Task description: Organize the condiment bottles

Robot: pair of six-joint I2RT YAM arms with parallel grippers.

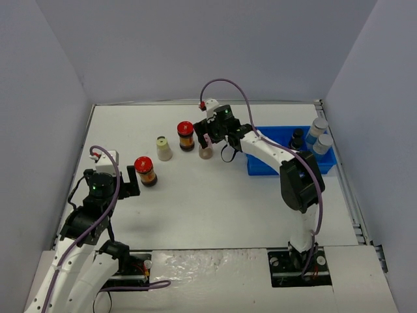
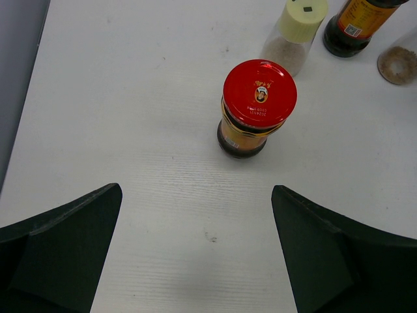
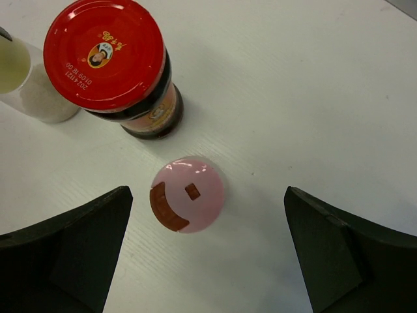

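Observation:
A red-lidded dark sauce jar (image 2: 259, 107) stands upright just ahead of my left gripper (image 2: 195, 195), which is open and holds nothing. In the top view this jar (image 1: 144, 171) is left of centre, beside that gripper (image 1: 132, 181). My right gripper (image 3: 207, 195) is open around a pink-capped jar (image 3: 189, 194), and neither finger touches it. A second red-lidded jar (image 3: 107, 55) and a cream-capped jar (image 3: 26, 85) stand to the left of it. From above, the right gripper (image 1: 206, 138) hangs over the pink-capped jar (image 1: 206, 153).
A blue compartmented tray (image 1: 273, 163) sits at the right. It holds two silver-lidded jars (image 1: 320, 135) and a small dark black-capped jar (image 1: 298, 138). Grey walls close in the table on three sides.

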